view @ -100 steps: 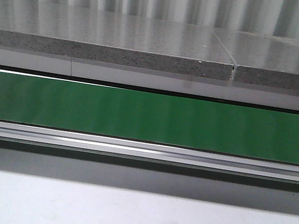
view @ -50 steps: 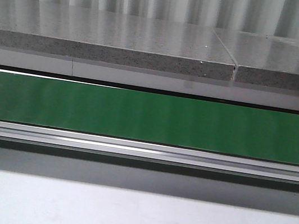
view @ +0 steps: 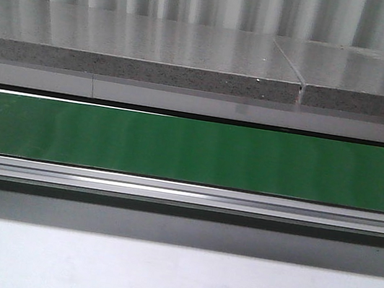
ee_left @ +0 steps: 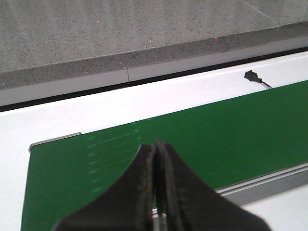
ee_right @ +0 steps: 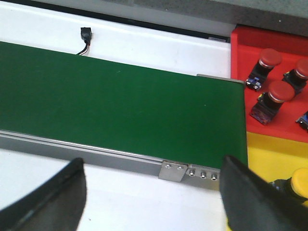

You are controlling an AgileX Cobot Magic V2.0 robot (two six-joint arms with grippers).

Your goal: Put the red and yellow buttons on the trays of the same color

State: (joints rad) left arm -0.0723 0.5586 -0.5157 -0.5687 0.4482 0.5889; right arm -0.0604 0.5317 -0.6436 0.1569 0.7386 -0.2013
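Nothing moved on green belt [view: 191, 151] since earlier, left claw [ee_left: 156, 147] pressed together, right claw [ee_right: 154, 185] spread apart.

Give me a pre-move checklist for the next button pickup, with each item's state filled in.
1. Button waiting on the green belt: not ok, none shows on it in any view.
2. Right hand open for a grasp: ok, its fingers stand wide apart above the belt's end.
3. Left hand open: not ok, its fingers are pressed together with nothing between them.
4. Red tray reachable beside the belt's end: ok, it holds at least three red buttons.
5. Yellow tray in place: ok, next to the red one, with a yellow button at the picture's edge.
6. Further buttons approaching: cannot tell.
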